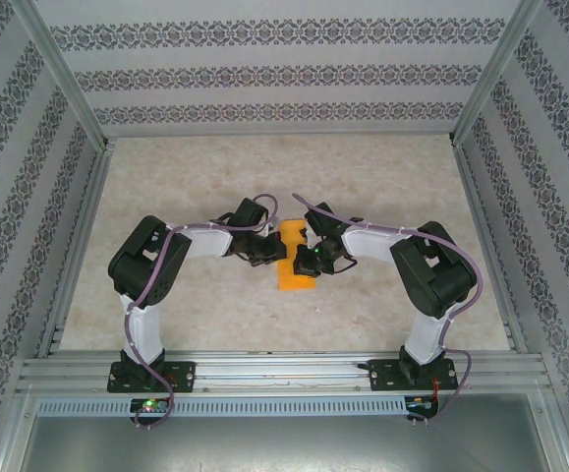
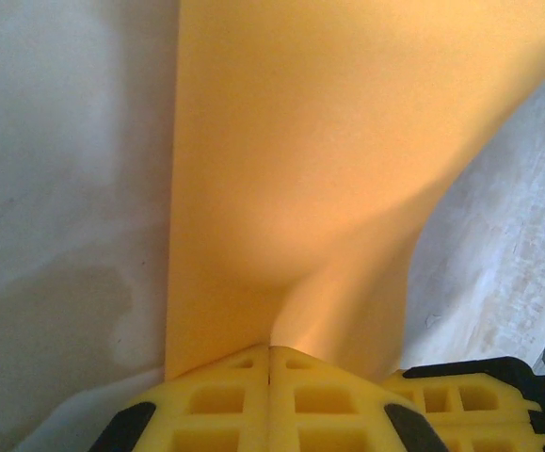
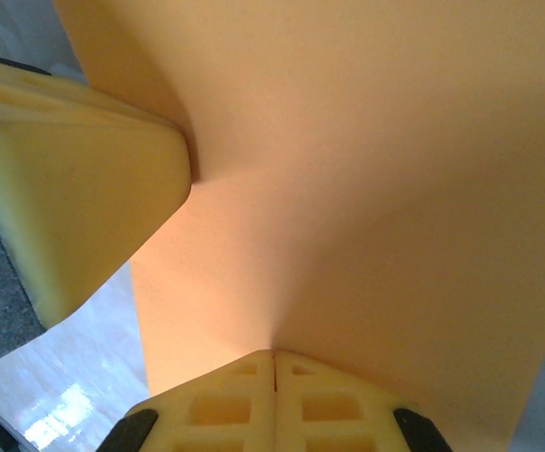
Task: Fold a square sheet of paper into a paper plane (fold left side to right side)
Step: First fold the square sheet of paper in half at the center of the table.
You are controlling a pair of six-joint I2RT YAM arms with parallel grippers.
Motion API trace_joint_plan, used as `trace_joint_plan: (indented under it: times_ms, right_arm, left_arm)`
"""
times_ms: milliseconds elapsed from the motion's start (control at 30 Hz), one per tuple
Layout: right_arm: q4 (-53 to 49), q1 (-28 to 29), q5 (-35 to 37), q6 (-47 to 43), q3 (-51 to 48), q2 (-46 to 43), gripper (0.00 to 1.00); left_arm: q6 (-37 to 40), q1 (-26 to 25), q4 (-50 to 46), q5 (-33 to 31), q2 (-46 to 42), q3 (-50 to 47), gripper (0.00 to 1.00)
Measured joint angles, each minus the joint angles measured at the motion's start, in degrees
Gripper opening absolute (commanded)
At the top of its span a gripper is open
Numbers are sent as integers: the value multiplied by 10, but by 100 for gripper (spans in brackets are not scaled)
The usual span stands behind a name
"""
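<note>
Left pincer (image 2: 270, 352), right pincer (image 3: 274, 358) on sheet (image 2: 300, 169) edge

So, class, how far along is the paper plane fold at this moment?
Done: the square sheet of paper is gripped on both sides. In hand: the left gripper and right gripper are shut on it, the sheet curving between them. To do: no pressed crease or dart point shows, so the plane's folds likely remain.

A lab test booth: patterned panels (image 1: 264, 74) (floral bands) wall the beige table (image 1: 215, 177) on three sides, with aluminium rails (image 1: 284, 372) along its near edge.
</note>
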Motion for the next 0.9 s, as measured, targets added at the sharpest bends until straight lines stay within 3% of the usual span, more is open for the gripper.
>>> trace_joint_plan:
  times_ms: [600,900]
  right_arm:
    - [12,0,5,-5,1,2,0]
    - [12,0,6,-7,1,2,0]
  left_arm:
    - [46,53,5,1,28,38,5]
    - [61,76,6,-30,33,51,5]
